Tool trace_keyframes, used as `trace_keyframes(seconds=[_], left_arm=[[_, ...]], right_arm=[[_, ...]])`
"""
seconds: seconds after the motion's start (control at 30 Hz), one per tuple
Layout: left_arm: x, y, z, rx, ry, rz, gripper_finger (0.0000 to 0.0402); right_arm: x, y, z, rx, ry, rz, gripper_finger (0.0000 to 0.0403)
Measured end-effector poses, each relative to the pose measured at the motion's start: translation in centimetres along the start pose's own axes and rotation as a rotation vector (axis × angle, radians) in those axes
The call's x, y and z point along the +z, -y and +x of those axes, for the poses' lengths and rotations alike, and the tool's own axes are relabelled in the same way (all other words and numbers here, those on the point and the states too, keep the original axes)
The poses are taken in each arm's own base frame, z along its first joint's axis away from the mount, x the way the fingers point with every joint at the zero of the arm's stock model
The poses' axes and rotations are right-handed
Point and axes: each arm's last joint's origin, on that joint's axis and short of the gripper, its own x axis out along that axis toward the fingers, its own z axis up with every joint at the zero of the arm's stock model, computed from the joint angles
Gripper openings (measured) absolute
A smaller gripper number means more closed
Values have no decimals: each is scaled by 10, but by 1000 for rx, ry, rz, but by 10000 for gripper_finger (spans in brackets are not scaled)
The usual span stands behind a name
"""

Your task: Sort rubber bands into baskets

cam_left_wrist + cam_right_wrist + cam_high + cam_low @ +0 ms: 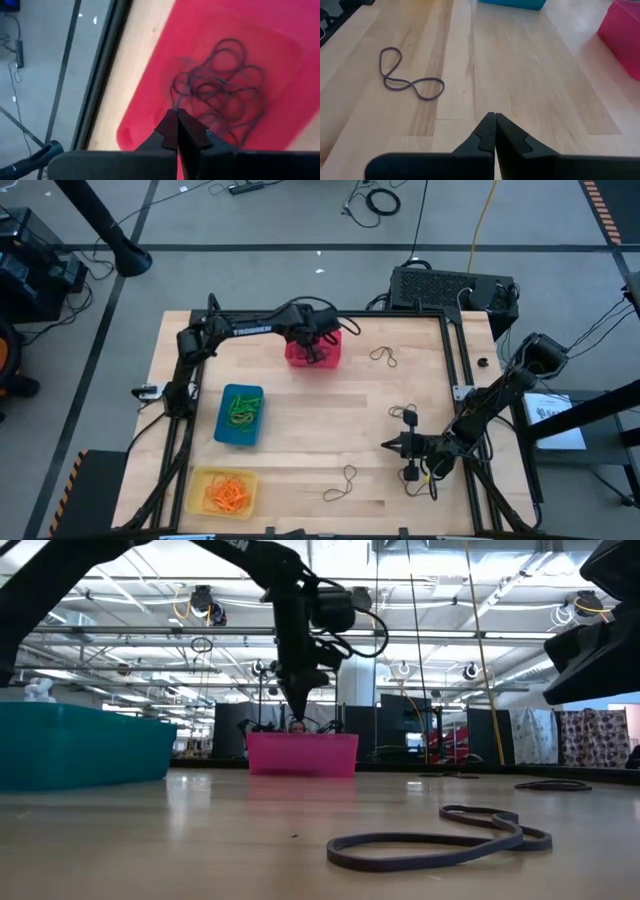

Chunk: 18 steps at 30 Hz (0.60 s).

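Yellow basket (197, 488) down in the near-left corner of the wooden table (300, 430), packed with orange rubber bands (229, 494). Just past it, blue basket (239, 416) with green bands (241, 412) piled inside. Further along at the far edge, red basket (300, 357) with a tangle of dark bands (225, 90) on its floor, pretty clear in the left wrist view. Left gripper (318, 352) moving right above that red basket, pointing down into it, fingertips pressed together, a dark band pinched between them. From the low view, tip hanging just over the basket rim, couldn't tell for sure whether touching the bands inside or not.

Loose dark bands scattered on bare wood over toward the right: one near the front edge (342, 483), one up by the far side (384, 357), another mid-right (403, 414). Same front-edge band showing as a twisted figure-eight loop lying flat in the right wrist view (410, 80).

Right gripper (387, 445) low over the table on the right side, aimed toward the left, fingers closed tight with no gap, empty. Near the mid-right band but not touching it, and well apart from the front-edge one.
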Motion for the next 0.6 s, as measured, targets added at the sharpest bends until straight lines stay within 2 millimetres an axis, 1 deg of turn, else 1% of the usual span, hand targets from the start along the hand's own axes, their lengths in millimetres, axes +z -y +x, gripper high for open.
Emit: trace_keyframes(seconds=[0.1,0.2,0.43,0.6], left_arm=[[-4,1,6,0,-15,1,8],[-4,4,5,2,-14,9,24],[0,14,0,26,24,27,75],[0,14,0,47,22,27,111]], right_arm=[[0,0,0,-1,-1,-8,0],[0,0,0,-1,0,-34,0],[3,5,5,-32,5,-39,0],[4,9,7,-47,1,-27,0]])
